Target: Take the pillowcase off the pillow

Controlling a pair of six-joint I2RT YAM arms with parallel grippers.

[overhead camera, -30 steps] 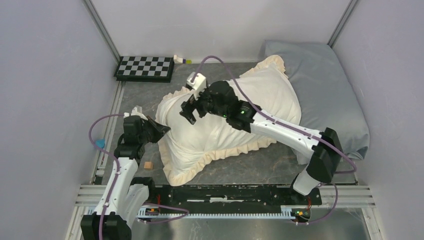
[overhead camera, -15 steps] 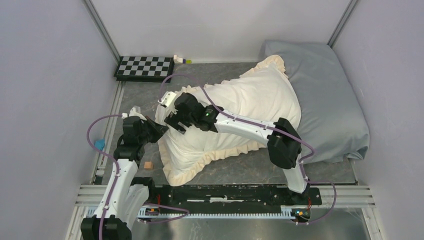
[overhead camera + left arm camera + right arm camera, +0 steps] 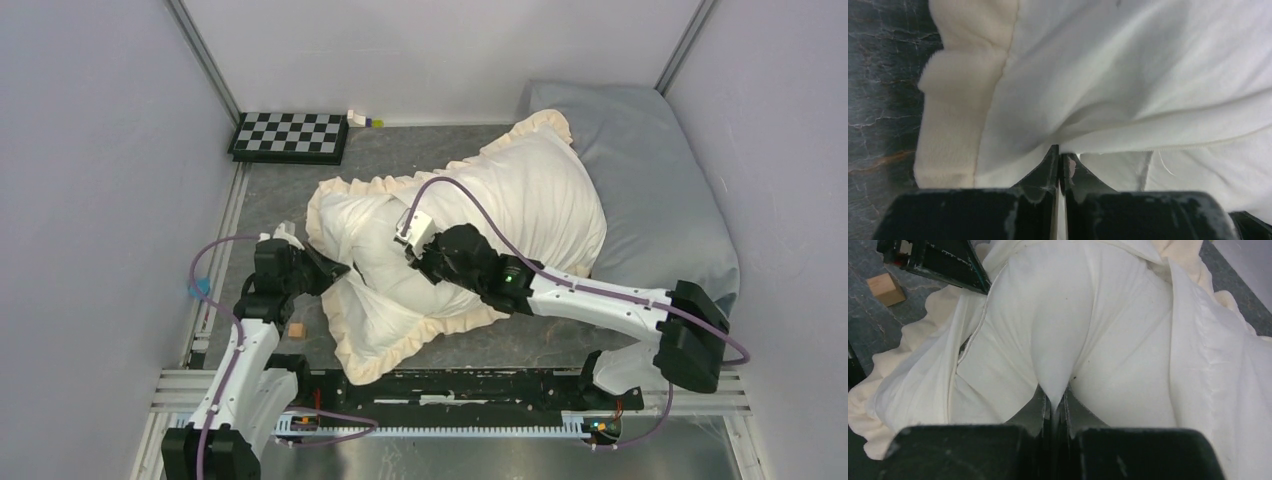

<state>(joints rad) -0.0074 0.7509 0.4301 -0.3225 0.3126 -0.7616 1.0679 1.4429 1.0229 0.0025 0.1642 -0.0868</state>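
Note:
The cream pillowcase (image 3: 520, 190) with its ruffled frill (image 3: 963, 100) lies slantwise on the table, still stuffed. At its near-left end the cover gapes, and the white pillow (image 3: 1068, 315) bulges out of the opening. My left gripper (image 3: 330, 275) is at the cover's left edge, its jaws pinched (image 3: 1059, 155) on the hemmed rim of the pillowcase. My right gripper (image 3: 418, 268) reaches in from the right, and its jaws (image 3: 1054, 400) are shut on a fold of the smooth white pillow. In the right wrist view the left gripper (image 3: 943, 262) shows at the top left.
A pale blue-grey pillow (image 3: 650, 180) fills the right side under the frilled one. A checkerboard (image 3: 290, 135) lies at the back left with a small object (image 3: 362, 120) beside it. A wooden block (image 3: 297, 329) and a blue item (image 3: 200, 290) sit near the left arm.
The right gripper came down from above the cover's left end, moved nearer and rightwards, and closed on white fabric. The cover's left end has bunched up. The left gripper shifted slightly nearer.

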